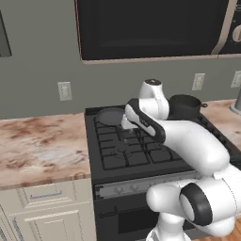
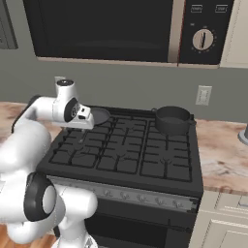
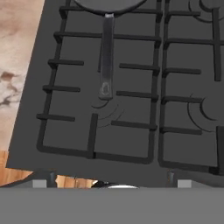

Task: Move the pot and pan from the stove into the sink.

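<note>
The pan (image 1: 110, 115) (image 2: 100, 115) lies on the back left burner of the stove (image 1: 136, 157) (image 2: 127, 151). Its long handle (image 3: 106, 57) points toward the stove's front, and its round rim (image 3: 109, 3) shows at the top of the hand view. The pot (image 1: 184, 106) (image 2: 172, 119) stands on the back right burner. My gripper (image 2: 83, 126) (image 3: 111, 183) hovers above the left grates, over the near end of the pan's handle. It is open, its tips far apart with nothing between them. The sink is out of view.
A black microwave (image 1: 150, 28) (image 2: 101, 26) hangs above the stove. Marbled brown counter (image 1: 42, 146) lies to the left and more counter (image 2: 220, 150) to the right. Wall outlets (image 1: 64, 91) (image 2: 203, 95) sit on the grey backsplash.
</note>
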Tool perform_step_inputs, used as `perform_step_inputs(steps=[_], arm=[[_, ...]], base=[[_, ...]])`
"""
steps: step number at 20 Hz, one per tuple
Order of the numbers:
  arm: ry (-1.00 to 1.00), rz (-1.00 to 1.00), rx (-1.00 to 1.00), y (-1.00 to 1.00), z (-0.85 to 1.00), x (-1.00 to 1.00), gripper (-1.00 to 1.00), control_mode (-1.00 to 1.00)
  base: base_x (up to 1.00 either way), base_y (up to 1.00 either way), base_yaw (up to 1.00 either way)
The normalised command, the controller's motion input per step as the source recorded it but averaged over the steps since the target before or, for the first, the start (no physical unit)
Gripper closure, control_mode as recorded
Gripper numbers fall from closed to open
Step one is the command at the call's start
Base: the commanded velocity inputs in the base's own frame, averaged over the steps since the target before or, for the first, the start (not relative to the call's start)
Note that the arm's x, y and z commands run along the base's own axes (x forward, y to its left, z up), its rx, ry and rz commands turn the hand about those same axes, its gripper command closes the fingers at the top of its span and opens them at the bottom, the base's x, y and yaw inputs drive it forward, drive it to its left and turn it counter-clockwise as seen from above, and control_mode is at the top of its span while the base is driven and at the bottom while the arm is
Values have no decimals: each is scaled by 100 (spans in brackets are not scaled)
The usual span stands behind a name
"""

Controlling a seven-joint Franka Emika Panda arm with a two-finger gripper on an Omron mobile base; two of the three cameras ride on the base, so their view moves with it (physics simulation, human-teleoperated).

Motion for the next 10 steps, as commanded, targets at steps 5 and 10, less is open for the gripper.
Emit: perform_step_inputs(steps=[5,10], arm=[[0,-1,-1,24,-21,56,-100,-100],[0,-2,-1,20,-21,51,-100,-100]], base=[[0,0,0],[0,0,0]])
